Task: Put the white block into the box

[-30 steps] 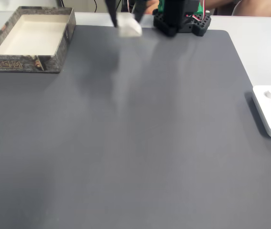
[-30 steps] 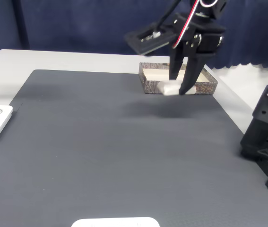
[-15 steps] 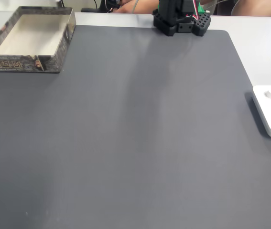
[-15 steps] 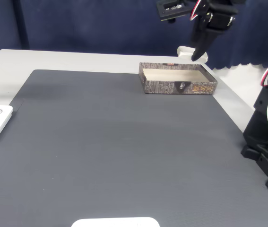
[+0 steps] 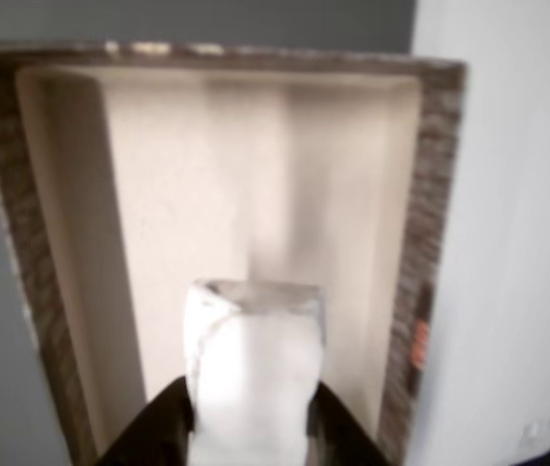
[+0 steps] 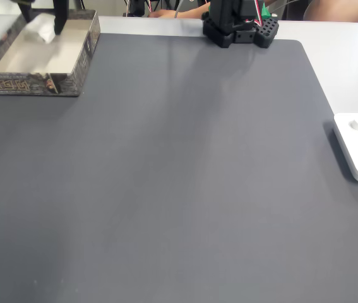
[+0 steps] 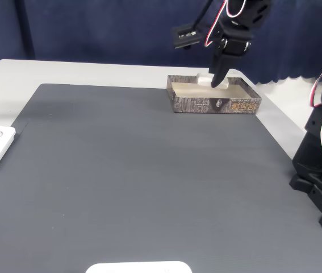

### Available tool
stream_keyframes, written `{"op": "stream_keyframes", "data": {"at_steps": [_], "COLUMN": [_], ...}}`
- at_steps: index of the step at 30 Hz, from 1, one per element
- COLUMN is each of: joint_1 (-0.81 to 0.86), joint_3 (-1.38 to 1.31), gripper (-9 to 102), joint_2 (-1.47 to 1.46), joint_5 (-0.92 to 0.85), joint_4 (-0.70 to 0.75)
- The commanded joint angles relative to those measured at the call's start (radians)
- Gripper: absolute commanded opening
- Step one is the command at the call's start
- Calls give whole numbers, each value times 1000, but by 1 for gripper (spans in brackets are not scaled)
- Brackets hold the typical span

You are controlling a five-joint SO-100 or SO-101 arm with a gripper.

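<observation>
Since the earlier frame, gripper (image 7: pixel 216 81) has moved sideways over the box (image 7: pixel 214 104), fingers pinching the white block (image 5: pixel 252 379); release remains.

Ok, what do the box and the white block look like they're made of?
The box looks like cardboard: printed speckled brown outside, plain matte cream inside. The white block, held in the gripper, looks matte and chalky, perhaps foam or plastic; I can't tell which.
</observation>
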Motion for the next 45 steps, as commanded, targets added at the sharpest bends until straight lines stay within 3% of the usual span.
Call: {"op": "stream_keyframes", "data": {"at_steps": [1,15,22,45], "joint_1": [-25,-35,-44,61], "joint_3": [-92,-215,-298,-456], "gripper": [-1,-2,-1,-1], "joint_2": [-2,-80,-110,-296], "joint_5": [-14,-80,-75,141], "joint_4": [-12,172,181,241]}}
